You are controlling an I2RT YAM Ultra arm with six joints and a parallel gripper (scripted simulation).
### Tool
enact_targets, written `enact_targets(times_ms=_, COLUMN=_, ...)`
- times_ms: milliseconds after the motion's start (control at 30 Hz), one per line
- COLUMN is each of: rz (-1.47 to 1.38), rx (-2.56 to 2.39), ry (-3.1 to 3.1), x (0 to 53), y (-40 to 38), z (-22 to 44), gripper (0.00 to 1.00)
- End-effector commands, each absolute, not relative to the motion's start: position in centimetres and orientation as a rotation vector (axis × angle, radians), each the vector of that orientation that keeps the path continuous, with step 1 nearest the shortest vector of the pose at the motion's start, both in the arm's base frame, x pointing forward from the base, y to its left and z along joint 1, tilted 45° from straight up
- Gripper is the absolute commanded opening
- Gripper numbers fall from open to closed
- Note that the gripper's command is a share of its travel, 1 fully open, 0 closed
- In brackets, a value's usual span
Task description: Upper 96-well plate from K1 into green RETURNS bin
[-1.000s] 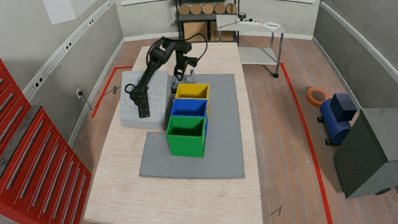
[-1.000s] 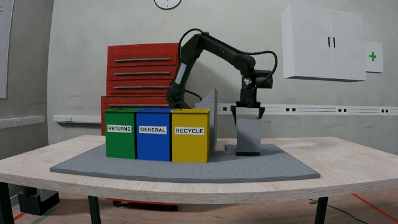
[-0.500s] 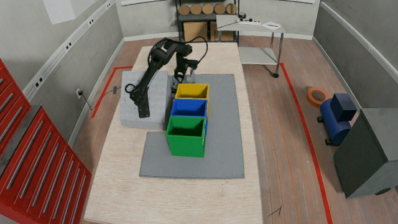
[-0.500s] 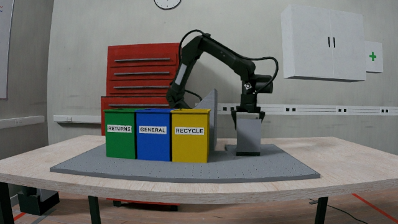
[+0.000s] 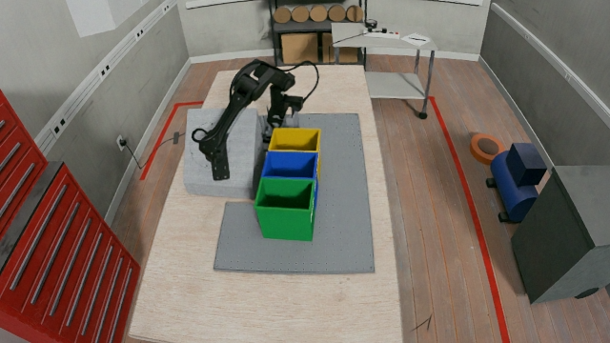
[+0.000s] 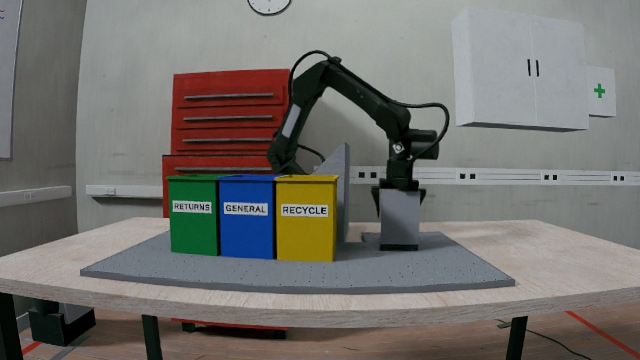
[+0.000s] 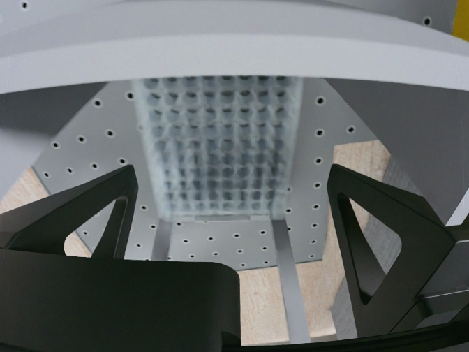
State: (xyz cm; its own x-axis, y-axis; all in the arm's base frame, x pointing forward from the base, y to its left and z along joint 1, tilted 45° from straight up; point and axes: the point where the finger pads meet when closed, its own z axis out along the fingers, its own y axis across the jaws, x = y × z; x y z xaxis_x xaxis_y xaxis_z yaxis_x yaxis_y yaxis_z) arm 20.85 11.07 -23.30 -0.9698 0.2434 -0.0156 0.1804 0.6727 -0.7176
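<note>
In the wrist view's centre, the wide-open gripper (image 6: 399, 202) (image 7: 232, 175) should centre on the plate (image 7: 223, 147), closing above the lower one.

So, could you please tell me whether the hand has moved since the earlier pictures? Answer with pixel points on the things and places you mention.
Yes, downward: in the exterior view, the hand (image 5: 281, 126) (image 6: 400, 206) (image 7: 232, 175) now reaches lower alongside the grey rack (image 5: 293, 120) (image 6: 399, 220) (image 7: 282, 242).
</note>
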Motion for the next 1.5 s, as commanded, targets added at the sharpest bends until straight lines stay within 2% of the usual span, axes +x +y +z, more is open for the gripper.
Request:
enact_targets(times_ms=0, rz=1.181, rx=-0.331, ry=-2.84, x=21.4, y=11.0, z=-23.7, gripper=1.0)
enact_targets(times_ms=1467, rz=1.179, rx=-0.337, ry=-2.839, x=21.1, y=8.5, z=-26.5, gripper=1.0)
